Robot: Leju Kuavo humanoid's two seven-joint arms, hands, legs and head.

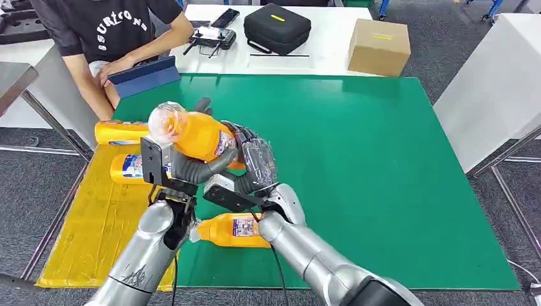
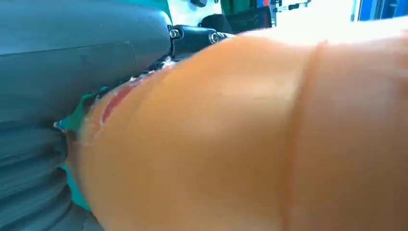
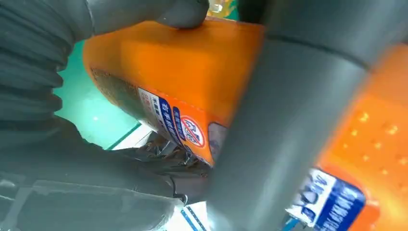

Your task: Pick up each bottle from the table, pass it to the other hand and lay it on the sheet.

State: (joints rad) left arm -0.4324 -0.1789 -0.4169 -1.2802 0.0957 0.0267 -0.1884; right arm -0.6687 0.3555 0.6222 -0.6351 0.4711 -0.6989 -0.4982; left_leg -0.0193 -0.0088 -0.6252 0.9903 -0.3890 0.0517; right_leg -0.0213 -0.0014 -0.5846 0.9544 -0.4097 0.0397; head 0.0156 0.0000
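Note:
An orange bottle (image 1: 198, 135) with a clear cap end hangs in the air over the left part of the green mat (image 1: 383, 178). My left hand (image 1: 191, 169) grips it from below near the cap end. My right hand (image 1: 255, 162) wraps the base end. The same bottle (image 2: 240, 144) looms close in the left wrist view, and its label and body (image 3: 192, 72) show in the right wrist view. A second orange bottle (image 1: 233, 229) lies on the mat under my right forearm. Two more bottles (image 1: 121, 132) (image 1: 131, 167) lie on the yellow sheet (image 1: 96, 236).
A person (image 1: 108, 32) stands at the far left corner with a blue tablet (image 1: 143, 76). Behind the mat on the white table are a black case (image 1: 277, 29), a cardboard box (image 1: 379, 46) and a controller (image 1: 214, 38). The mat's right half is bare.

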